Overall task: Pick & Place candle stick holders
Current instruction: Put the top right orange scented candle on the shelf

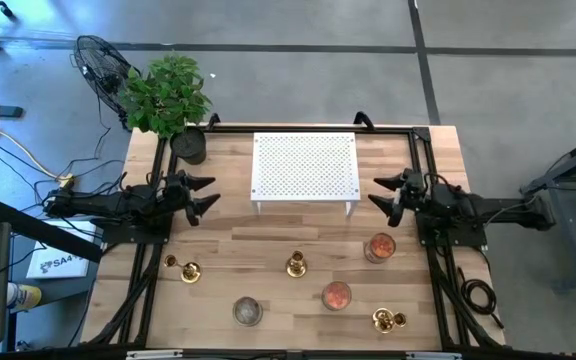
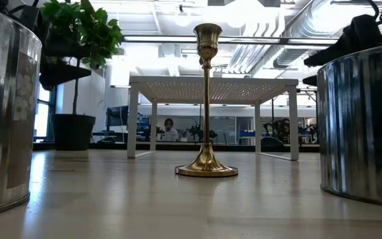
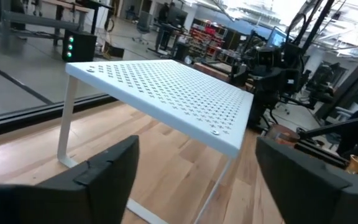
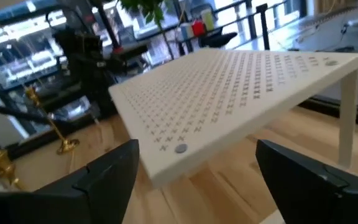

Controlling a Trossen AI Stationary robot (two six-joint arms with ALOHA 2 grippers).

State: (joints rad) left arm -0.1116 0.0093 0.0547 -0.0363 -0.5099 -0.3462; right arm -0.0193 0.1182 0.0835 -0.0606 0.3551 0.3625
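Three gold candle stick holders show in the high view on the near half of the table: one at the left [image 1: 183, 268], one in the middle [image 1: 295, 265], one at the near right [image 1: 388, 320]. The low view shows the tall one [image 2: 206, 99] upright on its round base [image 2: 206, 170]. My left gripper [image 1: 203, 195] [image 3: 197, 146] hangs open at the left of the white shelf [image 1: 303, 165]. My right gripper [image 1: 383, 192] [image 4: 197, 149] hangs open at the shelf's right. Both point level at the shelf, with nothing between their fingers.
Two metal cans with orange-red tops [image 1: 379, 247] [image 1: 336, 295] and a grey tin [image 1: 247, 311] stand among the holders. A potted plant [image 1: 168, 95] sits at the far left corner. Two shiny metal cylinders [image 2: 5, 113] [image 2: 363, 119] flank the low view. Bare wood lies between shelf and holders.
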